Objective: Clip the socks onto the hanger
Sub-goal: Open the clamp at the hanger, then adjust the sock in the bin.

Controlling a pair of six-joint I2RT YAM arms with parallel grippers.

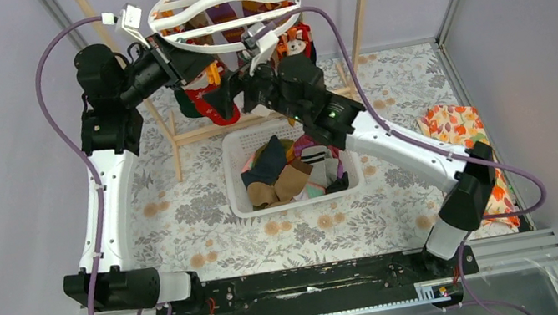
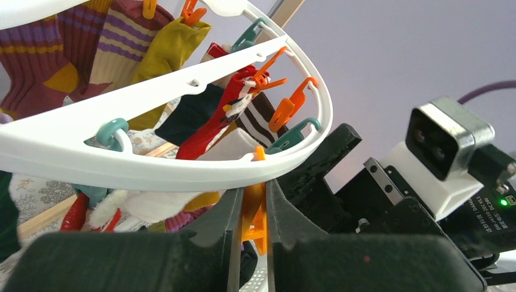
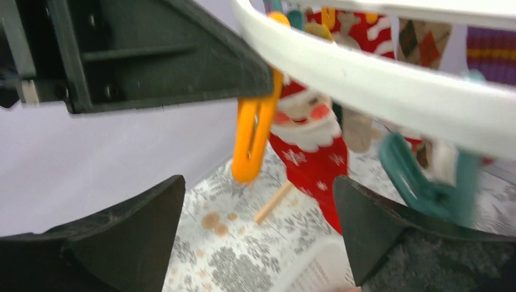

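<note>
1. My left gripper [image 2: 254, 190] is pressed together on an orange clip [image 2: 253, 230], pinching it just below the rim. I can't tell whether the clip's mouth is sprung open.
2. The hanger [image 2: 152, 171] hangs up front with several socks already clipped on. It looks like light plastic on a hook, so I expect it to swing if pushed. Best to hold a clip, not the ring.
3. The clip looks stiff and springy. I'd squeeze it firmly at the tails.
4. The Santa sock [image 3: 310, 152] hangs just behind that clip.
5. My right gripper [image 3: 258, 185] is spread wide below the clip, with nothing in it.
6. A teal clip [image 3: 426, 190] hangs to its right.
7. Loose socks [image 1: 286, 171] lie piled in the basket [image 1: 239, 202] under the hanger. They look soft, limp and light. I'd take one by the cuff edge so there's fabric to feed into the clip.
</note>
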